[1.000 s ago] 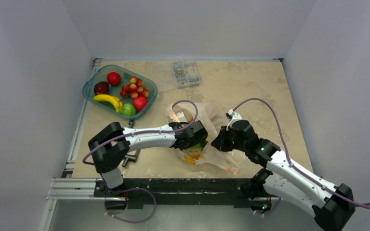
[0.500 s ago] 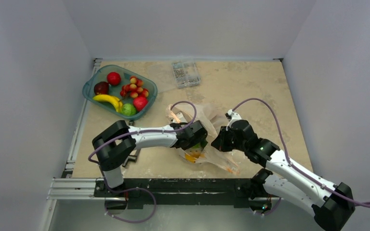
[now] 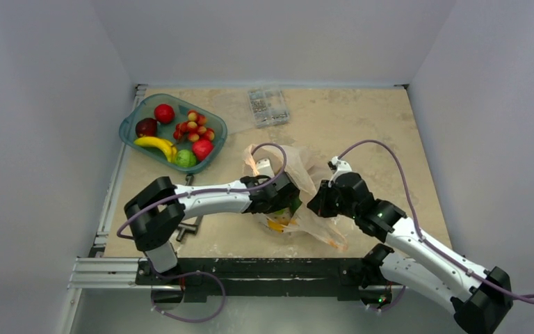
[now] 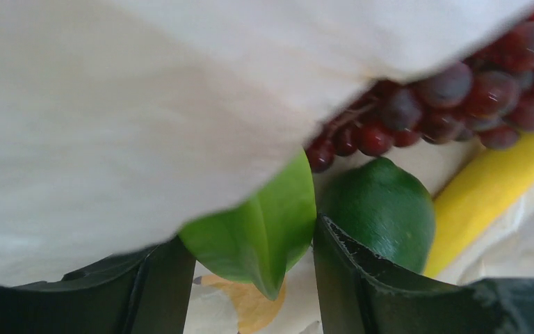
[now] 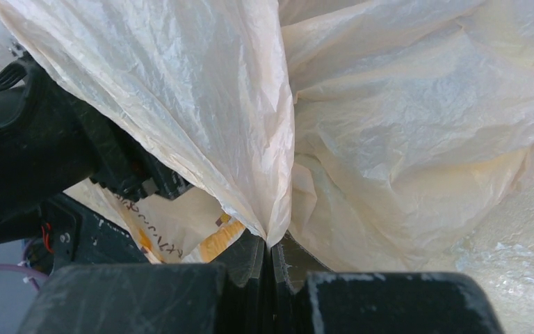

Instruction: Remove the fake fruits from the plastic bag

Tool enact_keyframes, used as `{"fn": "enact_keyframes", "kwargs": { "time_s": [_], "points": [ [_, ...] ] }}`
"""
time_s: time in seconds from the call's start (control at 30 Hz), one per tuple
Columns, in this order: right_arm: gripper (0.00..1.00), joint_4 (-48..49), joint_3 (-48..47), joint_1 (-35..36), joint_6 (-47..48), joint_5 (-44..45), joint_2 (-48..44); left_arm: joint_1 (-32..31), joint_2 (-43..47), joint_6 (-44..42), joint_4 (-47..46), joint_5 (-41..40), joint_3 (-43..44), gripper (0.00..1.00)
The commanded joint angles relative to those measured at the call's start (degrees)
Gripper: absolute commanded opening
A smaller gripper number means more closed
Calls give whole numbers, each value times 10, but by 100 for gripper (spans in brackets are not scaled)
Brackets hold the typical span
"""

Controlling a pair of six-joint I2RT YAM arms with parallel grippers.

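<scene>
Right jaws pressed together on fold of plastic bag [image 5: 403, 139]; bag sits slightly higher off worktop [image 3: 361, 118] than a second ago, mouth looser. Left arm shifted little, jaws closed inside bag on light green fruit [image 4: 264, 229]. Lime [image 4: 382, 209] just beside one finger; grape cluster [image 4: 459, 97] and banana [image 4: 487, 188] beyond. Likely lift next. Other fruits already in teal tray [image 3: 128, 125]

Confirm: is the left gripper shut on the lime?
No, the left gripper is closed on a light green fruit between its fingers, with the lime beyond them.
</scene>
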State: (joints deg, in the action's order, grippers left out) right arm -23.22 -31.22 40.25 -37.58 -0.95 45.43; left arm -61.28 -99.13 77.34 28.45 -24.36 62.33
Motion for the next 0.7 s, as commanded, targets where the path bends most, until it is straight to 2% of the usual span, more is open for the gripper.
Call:
{"fn": "enact_keyframes", "kwargs": {
  "time_s": [0.0, 0.07, 0.43, 0.67],
  "points": [
    [0, -15, -48, 3, 19, 42, -13, -3, 53, -101, -33, 26, 22, 7],
    [0, -20, -57, 3, 24, 55, -19, -3, 62, -140, -54, 55, 23, 0],
    [0, -25, -89, 3, 34, 121, -16, -4, 145, -299, -178, 227, -6, 0],
    [0, -48, -107, 3, 17, 195, -27, -3, 209, -368, -212, 295, -32, 0]
  ]
}}
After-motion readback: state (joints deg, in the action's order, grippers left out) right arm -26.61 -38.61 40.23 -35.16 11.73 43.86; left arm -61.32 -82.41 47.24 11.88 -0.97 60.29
